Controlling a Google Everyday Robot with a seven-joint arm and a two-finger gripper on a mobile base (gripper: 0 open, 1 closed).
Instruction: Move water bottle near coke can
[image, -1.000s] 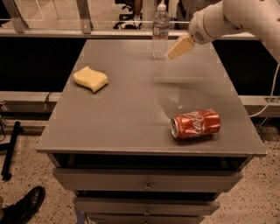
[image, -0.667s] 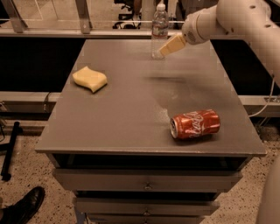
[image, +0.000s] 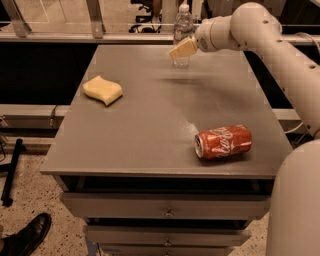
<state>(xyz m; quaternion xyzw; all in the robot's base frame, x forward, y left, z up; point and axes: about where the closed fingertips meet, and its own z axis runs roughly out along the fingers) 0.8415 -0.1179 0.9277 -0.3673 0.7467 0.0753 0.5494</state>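
The gripper (image: 181, 50) hangs at the far edge of the grey table (image: 150, 125), at the end of a white arm (image: 260, 30) that reaches in from the right side of the view. Its tan tip lies across the lower body of the water bottle (image: 183, 22), covering part of it, so the bottle stands right at the gripper, either against it or just behind it. The gripper is open, not pinching the bottle; whether it is spread about it or merely in front of it cannot be told. The bottle is upright on the tabletop, its white cap rising above the gripper and its clear base showing just below it. The coke can (image: 223, 141) lies on its side well apart from the gripper, much nearer the camera and somewhat to the right, close to the table's near right edge, its silver end turned toward the left of the view. A yellow sponge (image: 102, 90) rests flat on the table well to the left of the gripper and a little nearer the camera. Under the tabletop, far below the gripper, sit grey drawers (image: 165, 210) with small knobs. On the speckled floor at the lower left corner, a black shoe (image: 27, 240) shows, and a dark pole (image: 10, 172) leans beside the table.
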